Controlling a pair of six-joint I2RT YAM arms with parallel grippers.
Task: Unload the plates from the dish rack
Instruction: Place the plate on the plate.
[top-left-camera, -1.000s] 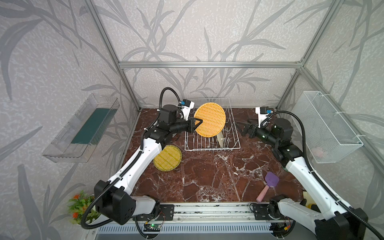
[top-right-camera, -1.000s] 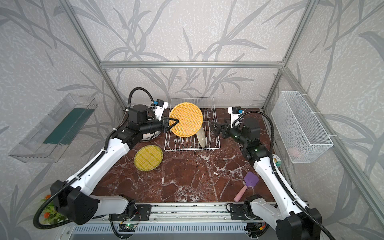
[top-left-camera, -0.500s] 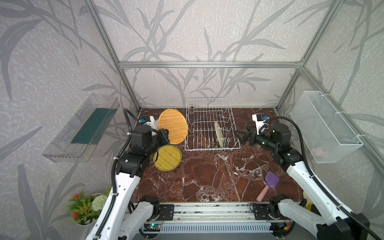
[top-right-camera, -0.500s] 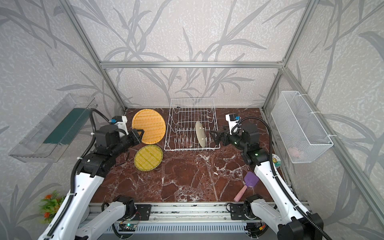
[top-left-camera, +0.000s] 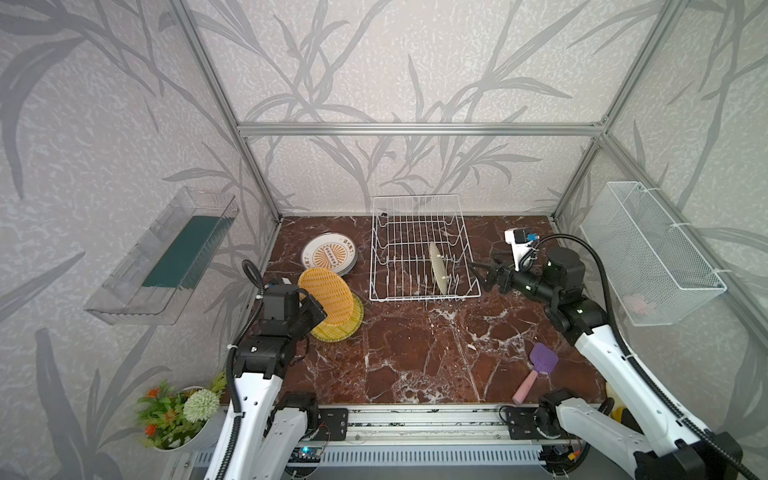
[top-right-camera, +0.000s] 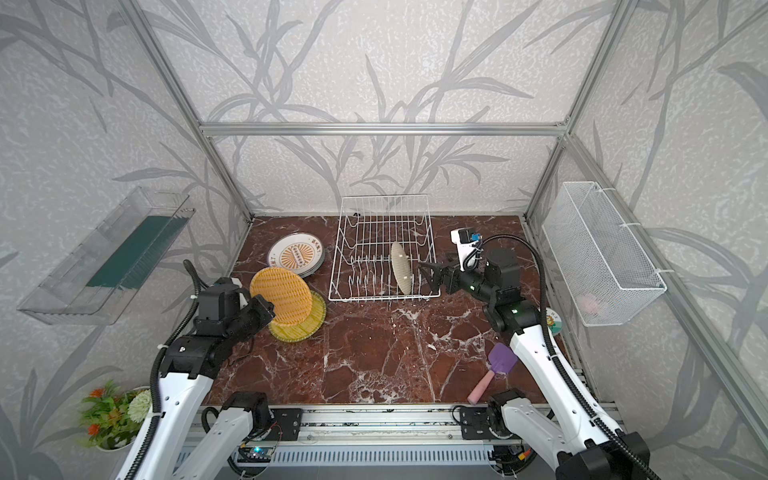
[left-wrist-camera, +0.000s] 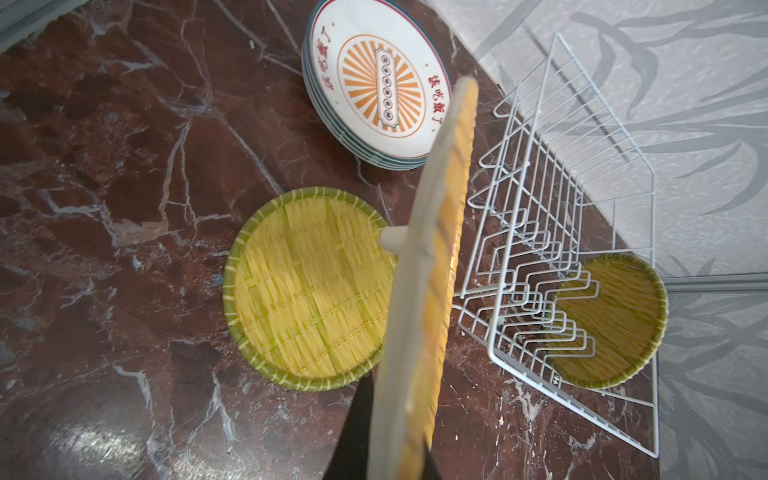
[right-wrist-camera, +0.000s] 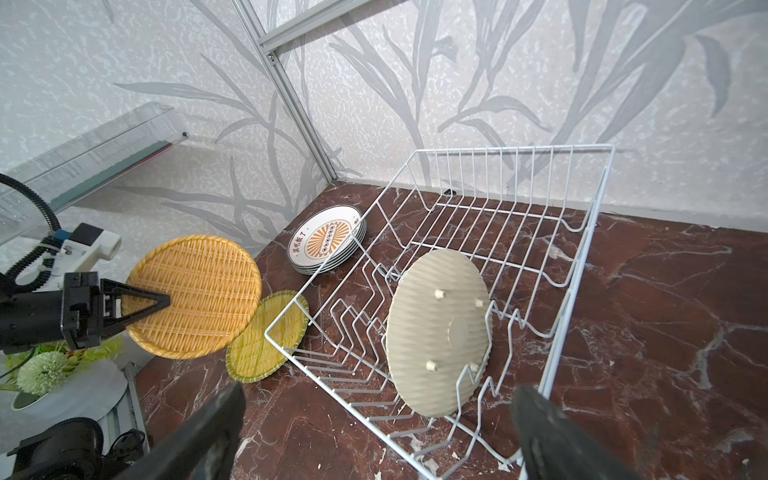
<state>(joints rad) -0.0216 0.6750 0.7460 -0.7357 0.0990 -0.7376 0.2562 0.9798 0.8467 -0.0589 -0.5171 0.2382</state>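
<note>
Woven orange plate (top-left-camera: 328, 293), clamped in the left pincer (right-wrist-camera: 160, 300), hangs over a yellow-green plate (top-left-camera: 343, 328) lying on the desk (top-left-camera: 415, 357), while a third plate (top-left-camera: 438, 272) stands in the dish rack (top-left-camera: 415, 208), the right pincer (top-left-camera: 478, 272) gaping just beside.

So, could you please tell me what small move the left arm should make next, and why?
Probably lower the orange woven plate onto the yellow woven plate lying flat on the table. The left pincer is shut on its rim and holds it tilted above that plate, not resting on it.
</note>
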